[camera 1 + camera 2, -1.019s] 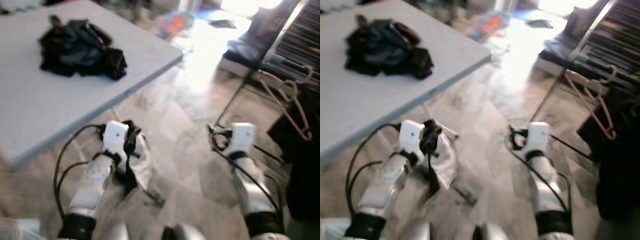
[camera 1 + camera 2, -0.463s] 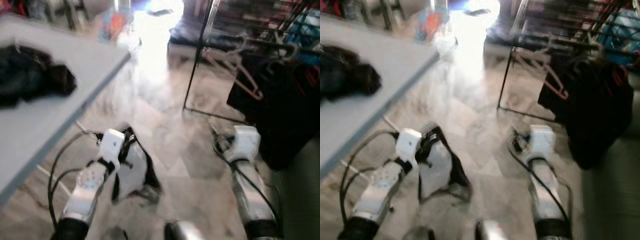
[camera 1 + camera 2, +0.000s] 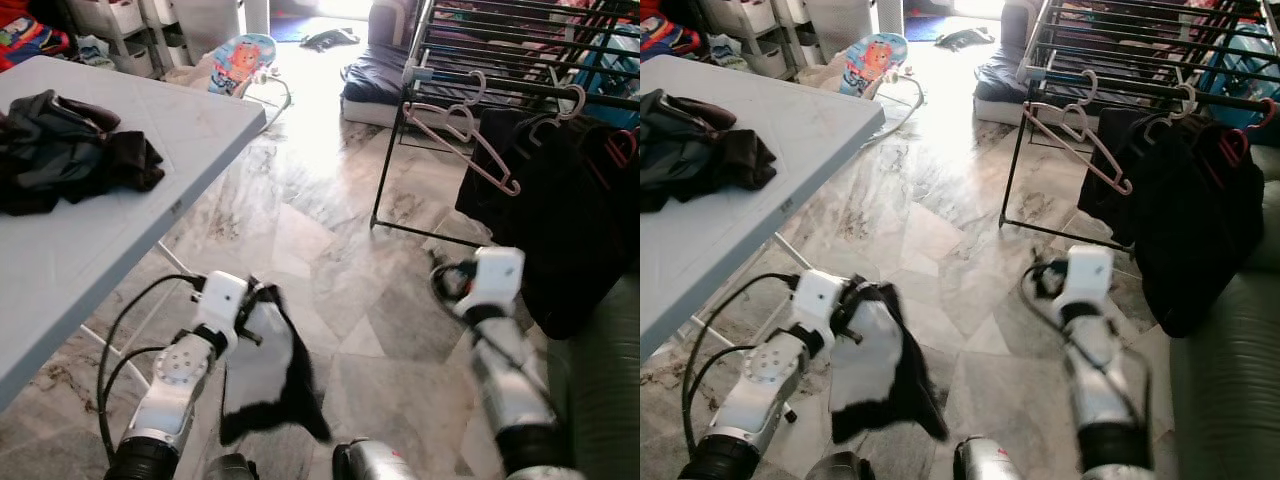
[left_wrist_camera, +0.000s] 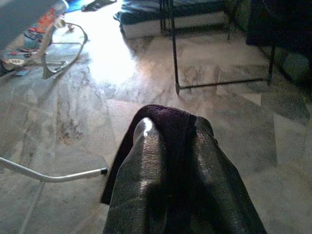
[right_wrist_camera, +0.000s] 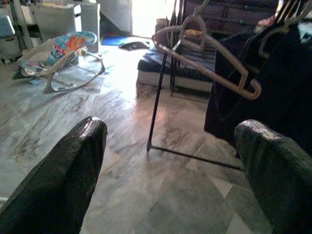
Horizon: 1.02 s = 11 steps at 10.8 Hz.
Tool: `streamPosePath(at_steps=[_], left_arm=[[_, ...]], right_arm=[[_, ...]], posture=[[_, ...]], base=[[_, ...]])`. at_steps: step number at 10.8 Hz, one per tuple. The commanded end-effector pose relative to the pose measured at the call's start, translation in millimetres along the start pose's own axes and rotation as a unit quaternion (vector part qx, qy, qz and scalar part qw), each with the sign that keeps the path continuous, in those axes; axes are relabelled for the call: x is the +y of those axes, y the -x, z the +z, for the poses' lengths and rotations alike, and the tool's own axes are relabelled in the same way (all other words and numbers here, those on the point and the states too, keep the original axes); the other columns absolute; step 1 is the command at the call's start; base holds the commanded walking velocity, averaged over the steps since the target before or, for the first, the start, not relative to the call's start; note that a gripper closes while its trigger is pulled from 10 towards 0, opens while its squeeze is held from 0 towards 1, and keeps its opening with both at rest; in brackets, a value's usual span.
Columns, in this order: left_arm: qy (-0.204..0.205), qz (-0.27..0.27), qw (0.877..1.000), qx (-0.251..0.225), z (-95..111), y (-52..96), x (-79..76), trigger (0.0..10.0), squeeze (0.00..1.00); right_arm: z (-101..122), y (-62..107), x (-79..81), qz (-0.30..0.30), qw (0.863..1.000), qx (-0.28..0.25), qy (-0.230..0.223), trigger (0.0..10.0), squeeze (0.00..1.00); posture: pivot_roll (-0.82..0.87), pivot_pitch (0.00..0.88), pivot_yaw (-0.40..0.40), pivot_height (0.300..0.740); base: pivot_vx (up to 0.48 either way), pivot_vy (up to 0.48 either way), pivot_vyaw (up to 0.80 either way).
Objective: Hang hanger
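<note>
Table (image 3: 90,240) with clothes pile (image 3: 70,150) on the left, drying rack (image 3: 520,60) with hangers (image 3: 465,135) ahead right

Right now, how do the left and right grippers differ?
The left gripper is shut on a black-and-white garment that hangs from it; the right gripper is open and holds nothing. The left sits near the table, the right nearer the rack with its pink hanger. Both are low over the marble floor.

Pink hanger (image 3: 462,140), black-and-white garment (image 3: 268,370), grey marbled floor (image 3: 320,220)
</note>
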State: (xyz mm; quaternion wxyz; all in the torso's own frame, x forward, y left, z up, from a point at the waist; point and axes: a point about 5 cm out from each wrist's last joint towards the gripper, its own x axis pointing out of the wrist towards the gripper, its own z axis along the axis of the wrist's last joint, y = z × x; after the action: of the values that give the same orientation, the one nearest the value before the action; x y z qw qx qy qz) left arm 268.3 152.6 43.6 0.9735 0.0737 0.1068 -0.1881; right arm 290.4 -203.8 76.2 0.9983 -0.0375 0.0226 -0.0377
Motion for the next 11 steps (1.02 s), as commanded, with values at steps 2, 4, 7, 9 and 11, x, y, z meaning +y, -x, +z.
streamPosePath(at_steps=[2, 4, 7, 9, 11], left_arm=[[0.004, 0.000, 1.000, -0.014, 2.3, 1.5, 1.0, 10.0, 0.00], [0.009, 0.003, 1.000, -0.012, 0.1, 1.3, -1.5, 10.0, 0.00], [0.017, 0.001, 1.000, -0.016, 1.1, -3.0, -6.4, 10.0, 0.00], [0.010, -0.008, 1.000, -0.019, 2.0, -4.4, -10.5, 10.0, 0.00], [-0.002, -0.018, 1.000, -0.020, 1.6, -3.2, -12.3, 10.0, 0.00]], right_arm=[[-5.1, -0.2, 1.8, 0.008, 1.000, 0.011, 0.007, 10.0, 0.00], [-10.0, 1.8, 5.7, 0.017, 1.000, 0.017, 0.013, 10.0, 0.00], [-8.6, -3.0, 9.6, 0.030, 0.999, 0.016, 0.017, 10.0, 0.00], [-7.1, -6.4, 9.3, 0.029, 0.999, 0.014, 0.018, 10.0, 0.00], [-8.0, -5.4, 13.5, 0.034, 0.999, 0.014, 0.017, 10.0, 0.00]], posture=[[-0.02, 0.000, -0.022, 0.740], [-0.02, 0.000, -0.037, 0.740], [-0.03, 0.000, -0.046, 0.740], [-0.03, 0.000, -0.049, 0.740], [-0.03, 0.000, -0.049, 0.740]], base=[[0.137, 0.000, -0.66], [0.296, 0.000, -0.32], [0.388, 0.268, 0.00], [0.394, 0.270, 0.00], [0.429, 0.000, -0.80]])
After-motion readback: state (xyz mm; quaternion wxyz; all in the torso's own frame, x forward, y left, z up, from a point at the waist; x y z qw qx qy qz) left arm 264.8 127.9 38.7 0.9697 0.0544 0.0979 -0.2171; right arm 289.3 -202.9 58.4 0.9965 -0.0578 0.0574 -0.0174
